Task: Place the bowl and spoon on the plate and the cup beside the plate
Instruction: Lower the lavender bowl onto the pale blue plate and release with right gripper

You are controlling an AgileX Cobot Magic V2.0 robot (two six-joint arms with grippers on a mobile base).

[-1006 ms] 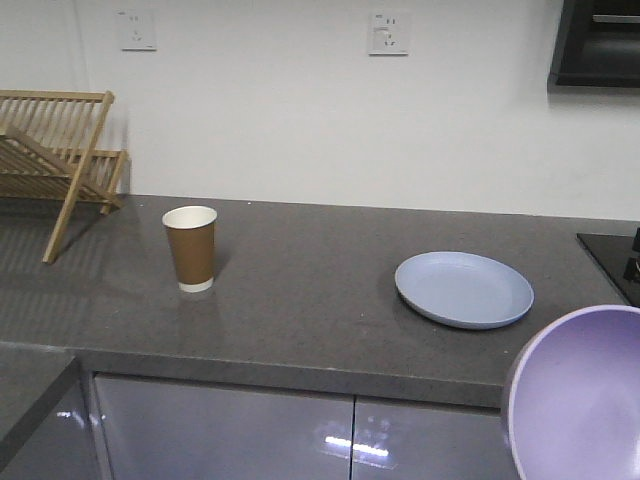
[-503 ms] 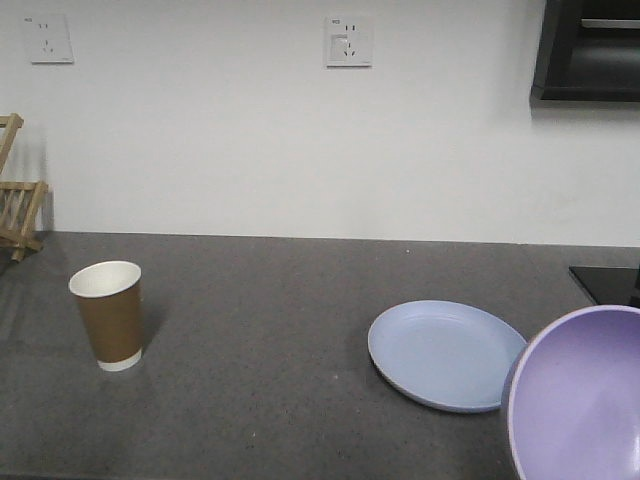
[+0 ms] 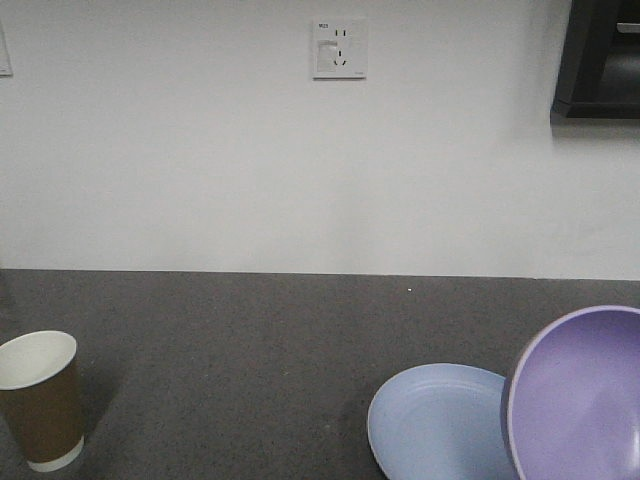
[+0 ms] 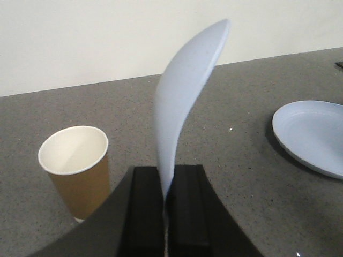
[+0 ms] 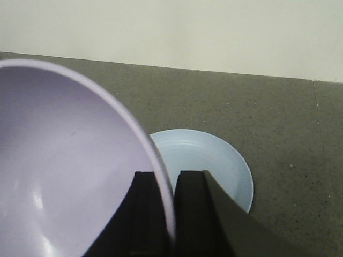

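My left gripper (image 4: 166, 172) is shut on the handle of the pale blue spoon (image 4: 182, 91), which stands upright with its scoop on top. Left of it the brown paper cup (image 4: 77, 166) (image 3: 42, 400) stands upright on the counter. My right gripper (image 5: 166, 176) is shut on the rim of the lavender bowl (image 5: 64, 160), one finger inside and one outside. The bowl (image 3: 580, 400) hangs tilted at the front view's lower right, partly covering the pale blue plate (image 3: 440, 425). The plate (image 5: 214, 160) (image 4: 313, 136) lies flat just beyond it.
The dark grey stone counter (image 3: 250, 350) runs back to a white wall with a socket (image 3: 340, 48). A dark cabinet (image 3: 600, 60) hangs at the top right. A seam (image 5: 313, 134) crosses the counter right of the plate.
The view has closed in on the counter: cup and plate now sit larger and lower in frame, and the wooden rack has left view. The bowl keeps its place in frame.
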